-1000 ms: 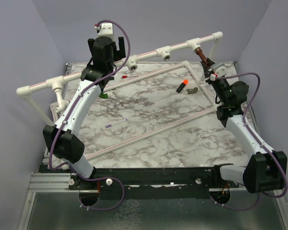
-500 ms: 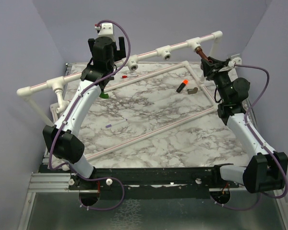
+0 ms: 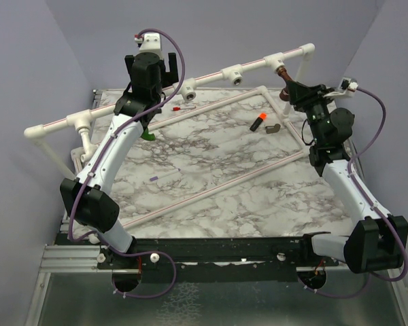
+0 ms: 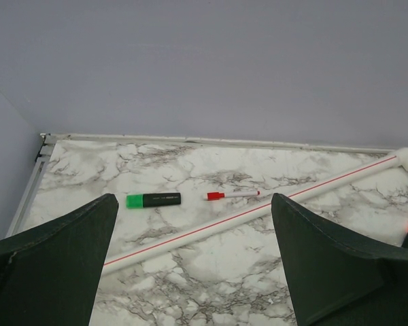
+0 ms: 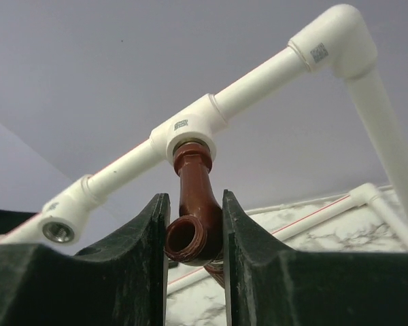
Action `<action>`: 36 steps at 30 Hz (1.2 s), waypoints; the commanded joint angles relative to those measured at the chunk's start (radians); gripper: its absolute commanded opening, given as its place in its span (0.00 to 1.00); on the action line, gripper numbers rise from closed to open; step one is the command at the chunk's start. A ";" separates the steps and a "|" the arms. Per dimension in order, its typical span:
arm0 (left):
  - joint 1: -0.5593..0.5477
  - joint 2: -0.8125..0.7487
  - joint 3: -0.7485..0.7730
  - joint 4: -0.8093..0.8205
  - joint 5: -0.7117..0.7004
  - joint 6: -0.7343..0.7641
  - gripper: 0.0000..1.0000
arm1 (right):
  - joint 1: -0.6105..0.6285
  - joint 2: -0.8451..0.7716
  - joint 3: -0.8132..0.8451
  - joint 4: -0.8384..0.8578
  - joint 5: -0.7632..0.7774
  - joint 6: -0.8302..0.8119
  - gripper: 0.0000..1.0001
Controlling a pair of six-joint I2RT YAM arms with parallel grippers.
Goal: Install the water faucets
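Sitting inside right gripper, brown faucet

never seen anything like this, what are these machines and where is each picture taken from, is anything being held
These are two robot arms mounted at the near edge of a marble table, each ending in a two-finger pincer. The wide picture looks down from above and behind them: left arm on the left, right arm on the right. The other two come from a camera on each wrist, so the dark wedges are that pincer's own fingers. The left pincer is open and empty; beyond it lie a green marker and a red pen. The right pincer is closed on a reddish-brown faucet set in a tee of the white pipe frame. An orange-and-black cylinder and a grey bent piece also lie on the table.
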State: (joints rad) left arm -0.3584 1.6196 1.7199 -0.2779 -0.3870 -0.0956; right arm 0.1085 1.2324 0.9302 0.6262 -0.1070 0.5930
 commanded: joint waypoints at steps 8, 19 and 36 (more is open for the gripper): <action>-0.007 -0.002 -0.023 -0.092 0.000 0.023 0.95 | 0.009 -0.003 0.030 -0.073 -0.081 0.640 0.01; -0.009 0.008 -0.019 -0.093 0.001 0.027 0.95 | 0.008 -0.033 0.005 -0.114 -0.071 0.764 0.01; -0.011 0.011 -0.016 -0.093 -0.001 0.034 0.95 | 0.009 -0.062 -0.021 -0.125 -0.097 1.006 0.10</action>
State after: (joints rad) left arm -0.3584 1.6196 1.7199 -0.2897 -0.3897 -0.0799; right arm 0.0875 1.2194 0.8890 0.5190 -0.0639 1.4963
